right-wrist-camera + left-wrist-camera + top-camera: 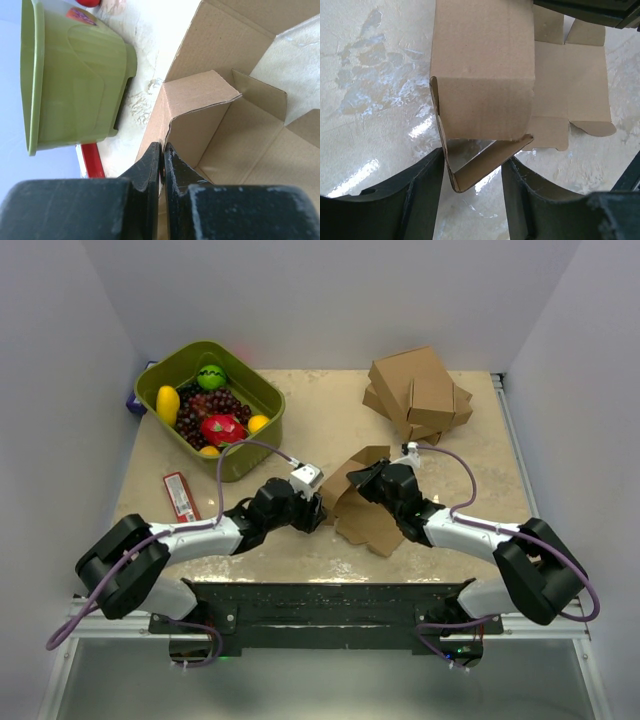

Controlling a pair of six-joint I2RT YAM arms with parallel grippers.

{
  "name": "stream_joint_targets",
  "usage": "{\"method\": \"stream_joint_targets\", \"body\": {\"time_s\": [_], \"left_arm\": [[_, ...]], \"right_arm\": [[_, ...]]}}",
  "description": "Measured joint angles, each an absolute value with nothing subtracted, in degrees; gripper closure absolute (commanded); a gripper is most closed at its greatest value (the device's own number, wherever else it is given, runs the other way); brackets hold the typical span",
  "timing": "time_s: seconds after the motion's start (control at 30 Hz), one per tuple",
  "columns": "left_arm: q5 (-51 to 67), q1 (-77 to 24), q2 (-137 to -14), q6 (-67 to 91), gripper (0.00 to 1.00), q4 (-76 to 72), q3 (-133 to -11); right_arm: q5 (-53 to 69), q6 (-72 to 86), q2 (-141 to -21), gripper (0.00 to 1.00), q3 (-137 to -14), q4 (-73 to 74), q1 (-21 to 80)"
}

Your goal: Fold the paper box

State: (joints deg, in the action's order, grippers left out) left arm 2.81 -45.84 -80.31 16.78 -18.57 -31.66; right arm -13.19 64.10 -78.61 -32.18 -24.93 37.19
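Paper box [365,525] partly behind arms [455,530]; right gripper [162,150] clamped on its wall; left gripper [472,161] parted (contact unclear)

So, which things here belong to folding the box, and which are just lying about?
In the job: paper box, half-formed; right fingers, pinching one of its panels; left fingers, open astride a corner flap.
Lying about: green tub of fruit; pile of brown cartons; red packet.
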Motion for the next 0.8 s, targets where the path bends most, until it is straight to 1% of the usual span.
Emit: {"method": "stream_joint_targets", "body": {"time_s": [0.8], "left_arm": [[2.79, -49.76, -84.12, 22.61, 0.49, -25.80, -31.46]], "right_arm": [[-18.41, 64.60, -79.66, 1.00, -31.57, -28.01, 38.57]]}}
